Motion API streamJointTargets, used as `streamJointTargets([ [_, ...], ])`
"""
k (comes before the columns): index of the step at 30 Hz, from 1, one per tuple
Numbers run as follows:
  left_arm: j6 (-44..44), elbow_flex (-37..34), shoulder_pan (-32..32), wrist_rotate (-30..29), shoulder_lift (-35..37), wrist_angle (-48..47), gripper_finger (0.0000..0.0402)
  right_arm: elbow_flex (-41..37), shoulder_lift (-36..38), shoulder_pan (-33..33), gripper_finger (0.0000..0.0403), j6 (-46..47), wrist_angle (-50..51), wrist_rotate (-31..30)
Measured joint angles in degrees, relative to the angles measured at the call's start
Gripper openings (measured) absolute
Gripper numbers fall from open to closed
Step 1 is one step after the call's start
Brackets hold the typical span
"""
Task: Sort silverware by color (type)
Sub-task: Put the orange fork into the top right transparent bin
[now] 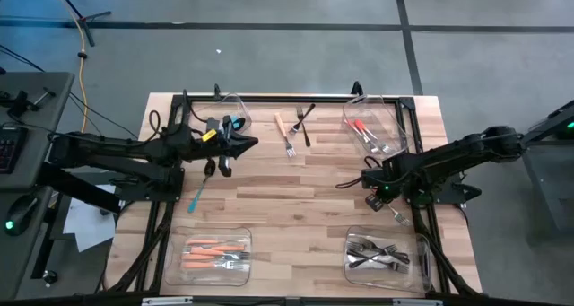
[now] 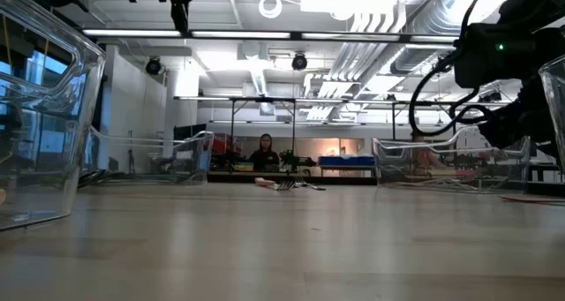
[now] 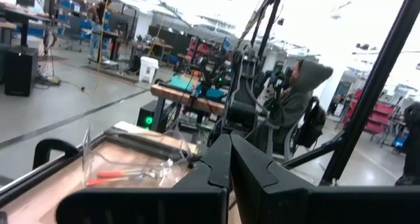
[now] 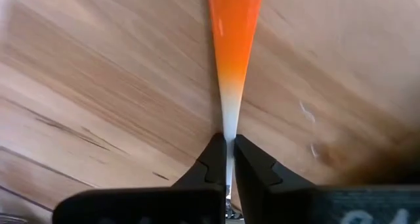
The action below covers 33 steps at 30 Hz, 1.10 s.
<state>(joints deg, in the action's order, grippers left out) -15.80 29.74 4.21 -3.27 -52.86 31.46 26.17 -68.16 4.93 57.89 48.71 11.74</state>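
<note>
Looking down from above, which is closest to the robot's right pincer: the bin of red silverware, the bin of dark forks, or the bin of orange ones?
From the right pincer:
1. Bin of dark forks, near right corner; too close to call with 2.
2. Bin of red silverware, far right corner.
3. Bin of orange silverware, near left corner.

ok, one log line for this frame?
right gripper: shut on orange-handled utensil, on table | left gripper: shut, empty | bins: partly filled

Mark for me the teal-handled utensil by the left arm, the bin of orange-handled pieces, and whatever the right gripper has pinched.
teal-handled utensil (image 1: 198, 196): high view, mid-handle.
bin of orange-handled pieces (image 1: 192, 245): high view, its far rim.
orange-handled utensil (image 4: 233, 27): right wrist view, orange handle; right gripper (image 4: 228, 159) clamps its metal neck.
</note>
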Motion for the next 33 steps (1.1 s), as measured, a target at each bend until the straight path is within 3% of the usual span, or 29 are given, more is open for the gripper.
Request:
streamJointTargets([
  [6,1.4,0.0,0.4,0.0,3.8,0.0,0.0000,3.6,0.1,0.0,0.0002,-5.3,-3.4,-2.9],
  [10,1.4,0.0,1.1,-0.1,5.6,-0.3,0.0000,4.4,0.1,0.0,0.0001,-7.1,-16.0,-4.6],
  [17,1.0,0.0,1.1,-0.3,6.0,-0.9,0.0000,4.4,-3.8,-0.9,0.0001,-9.0,-39.4,-12.9],
  [28,-1.4,0.0,1.1,-2.8,5.8,-3.0,0.0000,4.5,-12.5,-6.2,0.0000,-15.2,-80.7,-12.7],
  [33,-3.8,0.0,1.1,-3.5,5.6,-3.3,0.0000,8.4,-11.1,-9.7,0.0000,-19.6,-82.1,-10.6],
])
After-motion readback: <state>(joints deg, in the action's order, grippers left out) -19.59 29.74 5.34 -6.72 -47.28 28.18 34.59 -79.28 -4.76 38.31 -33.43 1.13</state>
